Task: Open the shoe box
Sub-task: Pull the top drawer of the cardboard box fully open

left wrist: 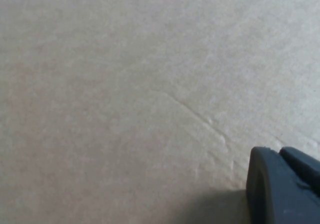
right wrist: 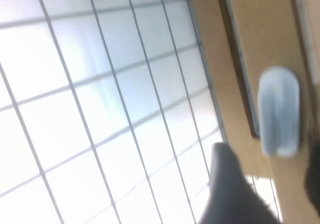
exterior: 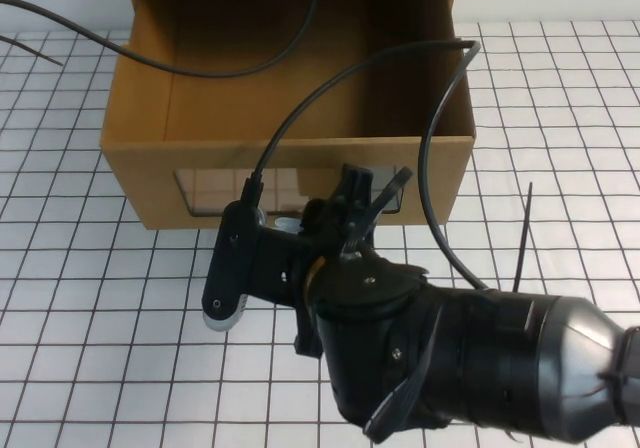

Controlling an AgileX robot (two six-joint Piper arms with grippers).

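found on the checked table (exterior: pixel 80 348) the shoe box (exterior: pixel 140 183), far middle, top looking open already. saw the right gripper (exterior: pixel 378 184) just near of its near wall, jaws spread wide, gripping nothing. saw the left gripper (left wrist: pixel 282 184) close against cardboard; could not tell its state. judged a straight retreat nearward best, without snagging the pale handle (right wrist: pixel 279 111).

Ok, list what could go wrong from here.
1. A cable lies across the box rim; pulling the right arm back may snag it and drag the box.
2. The right tool stands open at the front wall by the pale tab; closing off-centre may miss the tab.
3. The left tool is very close to cardboard; a small move may shove it.
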